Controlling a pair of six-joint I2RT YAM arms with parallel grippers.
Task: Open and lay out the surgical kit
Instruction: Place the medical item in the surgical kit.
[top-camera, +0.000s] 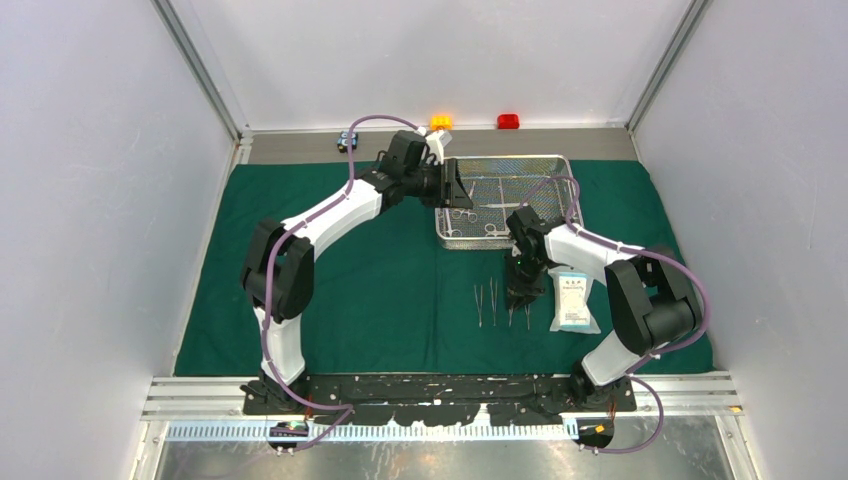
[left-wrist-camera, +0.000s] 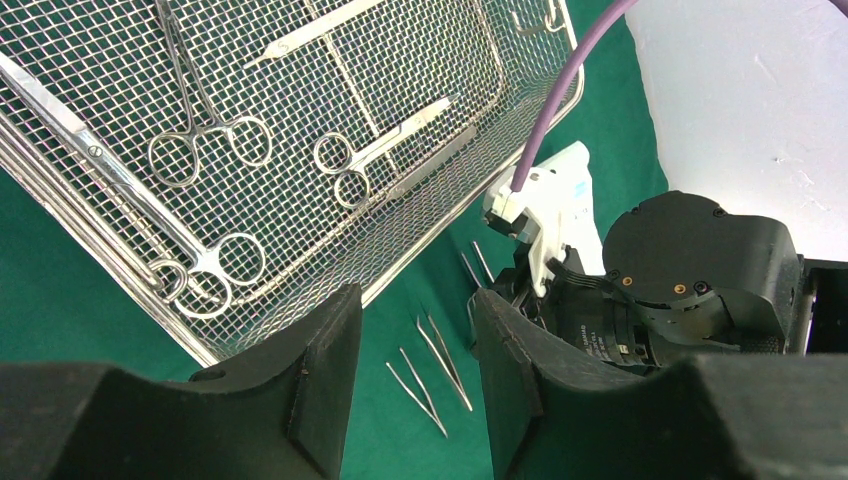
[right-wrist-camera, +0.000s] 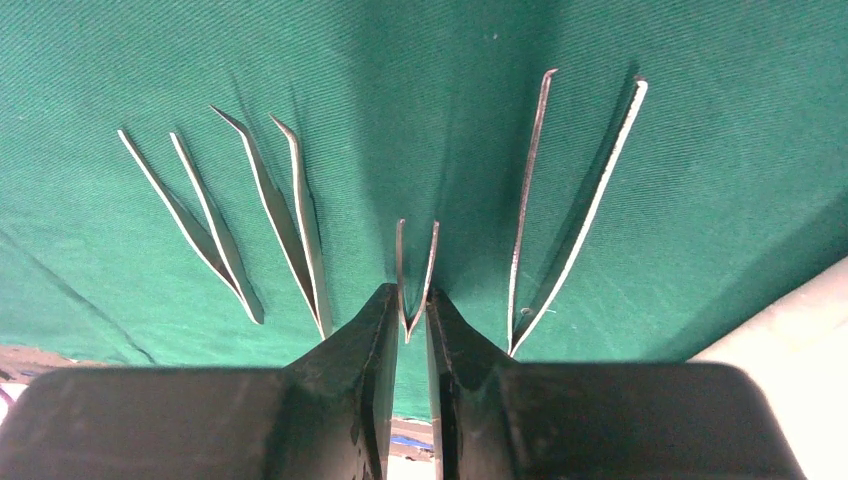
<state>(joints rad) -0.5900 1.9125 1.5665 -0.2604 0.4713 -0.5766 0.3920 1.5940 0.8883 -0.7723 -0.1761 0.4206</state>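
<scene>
The dark green cloth (top-camera: 380, 300) lies spread flat. At its far side stands the wire-mesh tray (top-camera: 560, 165) (left-wrist-camera: 440, 50), which holds scissors (left-wrist-camera: 385, 150) and forceps (left-wrist-camera: 200, 110). My left gripper (top-camera: 455, 185) (left-wrist-camera: 415, 300) hovers by the tray's left edge, open and empty. Several tweezers (top-camera: 493, 300) lie in a row on the cloth. My right gripper (top-camera: 520, 298) (right-wrist-camera: 408, 310) is low over that row. It is shut on the joined end of a small pair of tweezers (right-wrist-camera: 415, 265), between longer pairs (right-wrist-camera: 285, 220) (right-wrist-camera: 560, 210). The white-blue packet (top-camera: 573, 300) lies just to their right.
Orange (top-camera: 441, 122), red (top-camera: 508, 121) and black-blue (top-camera: 347, 140) blocks sit on the far ledge beyond the cloth. Grey walls close in both sides and the back. The right arm's wrist (left-wrist-camera: 680, 290) fills the lower right of the left wrist view.
</scene>
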